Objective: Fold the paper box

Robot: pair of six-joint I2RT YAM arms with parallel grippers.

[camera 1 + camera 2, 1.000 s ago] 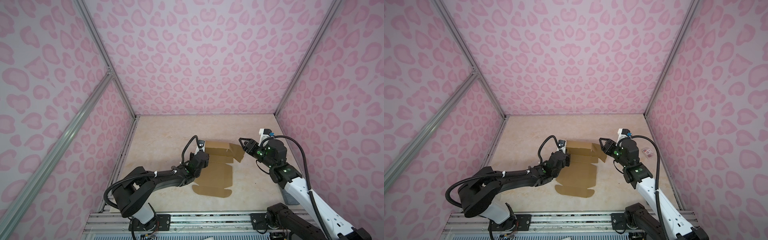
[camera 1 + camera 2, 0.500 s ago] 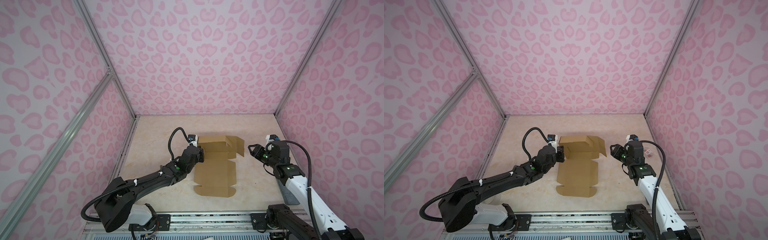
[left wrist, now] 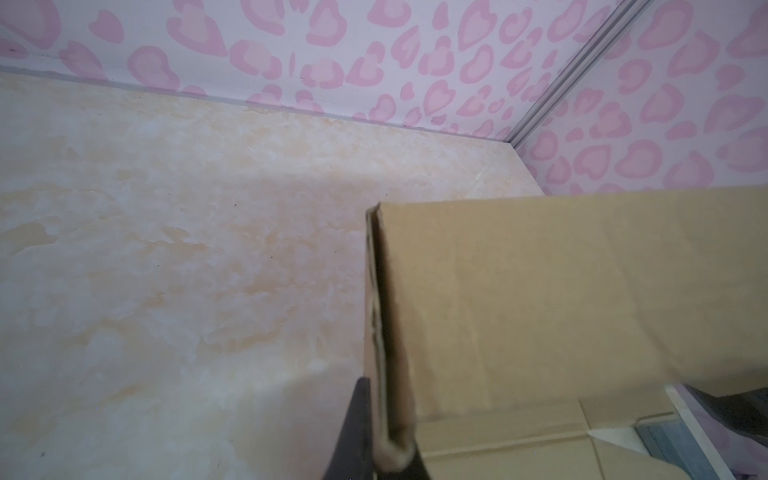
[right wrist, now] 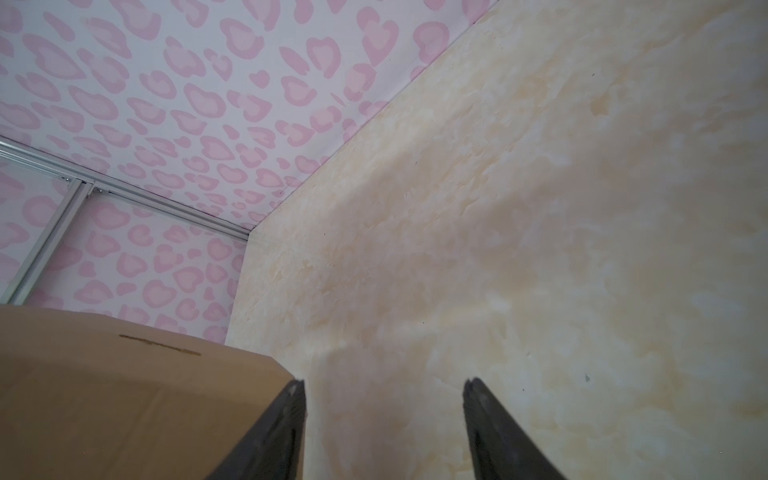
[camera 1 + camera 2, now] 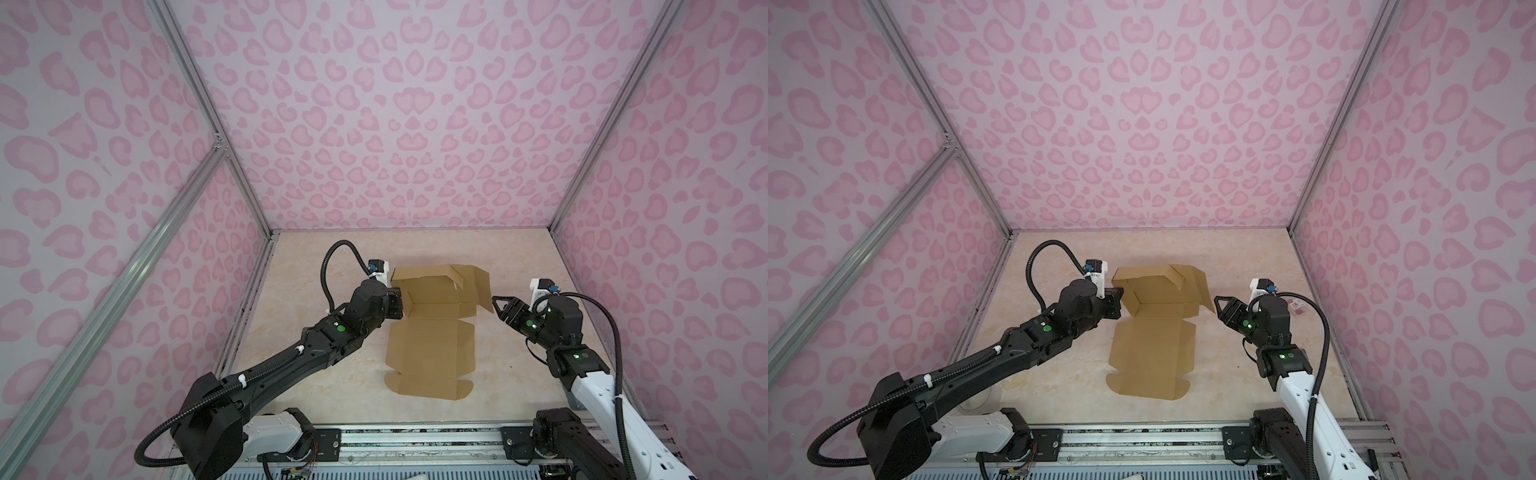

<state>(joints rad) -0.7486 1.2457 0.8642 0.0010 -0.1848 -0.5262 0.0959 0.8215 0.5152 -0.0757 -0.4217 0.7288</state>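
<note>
The paper box (image 5: 430, 345) (image 5: 1152, 345) is a brown die-cut cardboard sheet. Its near half lies flat on the marbled table, and its far panels and flaps stand partly folded up. My left gripper (image 5: 397, 303) (image 5: 1117, 300) is shut on the box's raised left side wall; in the left wrist view the dark jaws pinch that doubled cardboard edge (image 3: 388, 449). My right gripper (image 5: 498, 306) (image 5: 1221, 305) stands open just right of the loose right flap (image 4: 124, 395). One of its fingers (image 4: 286, 415) lies alongside the flap's corner, and nothing is between the jaws (image 4: 384, 382).
A small clear packet with a red-white label (image 5: 1298, 307) lies by the right wall behind my right wrist. Pink-patterned walls close in three sides. A metal rail (image 5: 415, 436) runs along the table's front edge.
My right gripper has drawn back to the right and opened wider. My left arm has stretched toward the far side, still pinching the box's left wall.
</note>
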